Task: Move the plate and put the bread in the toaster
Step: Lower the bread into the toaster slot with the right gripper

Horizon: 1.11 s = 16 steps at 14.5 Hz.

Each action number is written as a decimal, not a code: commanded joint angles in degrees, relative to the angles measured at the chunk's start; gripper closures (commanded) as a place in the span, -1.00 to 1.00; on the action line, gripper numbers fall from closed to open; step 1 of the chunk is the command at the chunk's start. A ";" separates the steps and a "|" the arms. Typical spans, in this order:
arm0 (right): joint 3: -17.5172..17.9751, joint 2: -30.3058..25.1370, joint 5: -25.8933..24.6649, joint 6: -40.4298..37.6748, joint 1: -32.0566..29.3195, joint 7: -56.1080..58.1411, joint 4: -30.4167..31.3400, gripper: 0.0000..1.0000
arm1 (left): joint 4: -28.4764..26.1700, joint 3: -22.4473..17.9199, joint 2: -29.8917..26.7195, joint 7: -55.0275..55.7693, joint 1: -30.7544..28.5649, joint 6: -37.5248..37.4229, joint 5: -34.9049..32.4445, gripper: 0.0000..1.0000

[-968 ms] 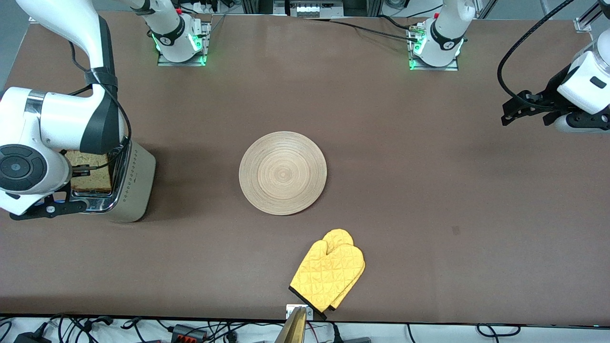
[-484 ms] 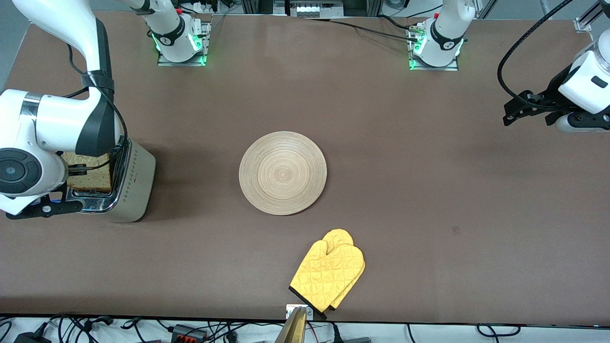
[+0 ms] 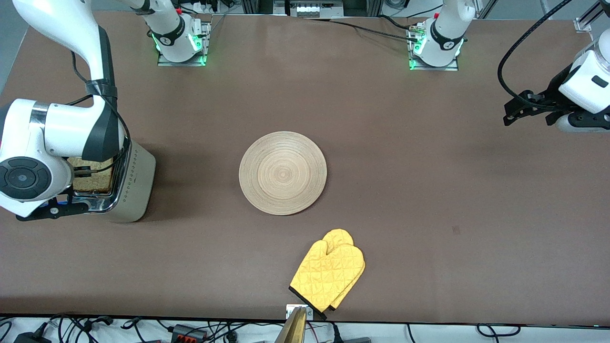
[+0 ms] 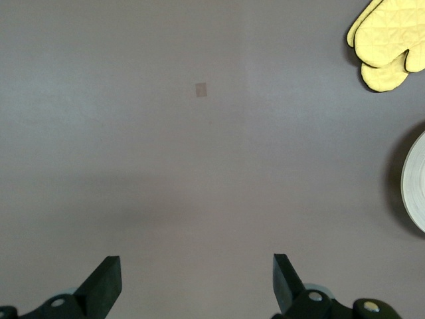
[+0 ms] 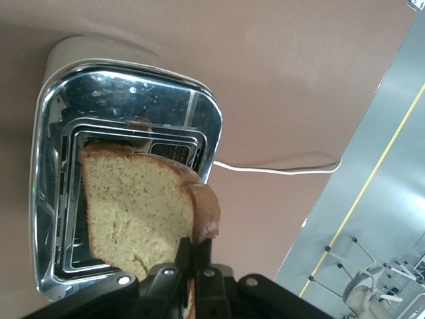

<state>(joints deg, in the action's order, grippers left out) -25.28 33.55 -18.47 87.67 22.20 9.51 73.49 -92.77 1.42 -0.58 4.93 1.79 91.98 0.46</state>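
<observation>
Right gripper (image 5: pixel 192 256): it is over the toaster at the right arm's end of the table. Its two fingers are pressed together on the crust edge of the bread and pinch it. In the front view the arm's wrist covers most of the gripper.

Bread (image 5: pixel 143 209): one slice, pale brown with a darker crust, held upright. Its lower part is already inside a slot of the toaster and the upper part stands out above the chrome top. In the front view only a small piece of it (image 3: pixel 93 174) shows beside the wrist.

Toaster (image 3: pixel 136 183): beige box with a shiny chrome top (image 5: pixel 126 93) and rows of small dots on its side. It stands on the table near the right arm's end. A white cord (image 5: pixel 279 167) runs from it across the table.

Plate (image 3: pixel 282 172): round, light wooden plate with ring grain, lying flat near the middle of the table, well apart from the toaster. Nothing lies on it. An edge of it (image 4: pixel 415 183) shows in the left wrist view.

Oven mitt (image 3: pixel 329 274): yellow, quilted, lying flat on the table nearer to the front camera than the plate, close to the table edge.

Left gripper (image 4: pixel 192 282): it waits in the air over bare table (image 3: pixel 429 143) at the left arm's end. Its fingers are spread wide and hold nothing.
</observation>
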 commanded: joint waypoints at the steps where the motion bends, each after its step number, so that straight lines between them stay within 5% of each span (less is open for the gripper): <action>1: 0.23 -0.51 1.07 -2.05 1.08 -1.51 0.42 1.00 | 0.93 -0.45 -0.12 -1.06 0.32 -0.75 -0.99 -1.00; 6: 0.40 -1.74 1.07 -6.37 2.06 -2.75 0.16 1.00 | 0.93 -0.45 -0.12 -0.88 0.32 -0.84 -0.99 -1.00; 14: 0.49 -1.03 2.99 -2.25 1.53 -3.01 0.25 1.00 | 0.93 -0.36 -0.12 -0.97 0.32 -0.92 -0.99 -1.00; 16: 0.49 -1.03 3.53 -1.90 1.26 -2.92 0.25 0.84 | 0.93 -0.36 -0.12 -0.97 0.32 -0.92 -0.99 -1.00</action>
<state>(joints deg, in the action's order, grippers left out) -25.19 33.12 -16.15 84.92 24.02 7.21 73.34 -92.75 1.37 -0.58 4.93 1.77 91.98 0.43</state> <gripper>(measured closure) 0.943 0.000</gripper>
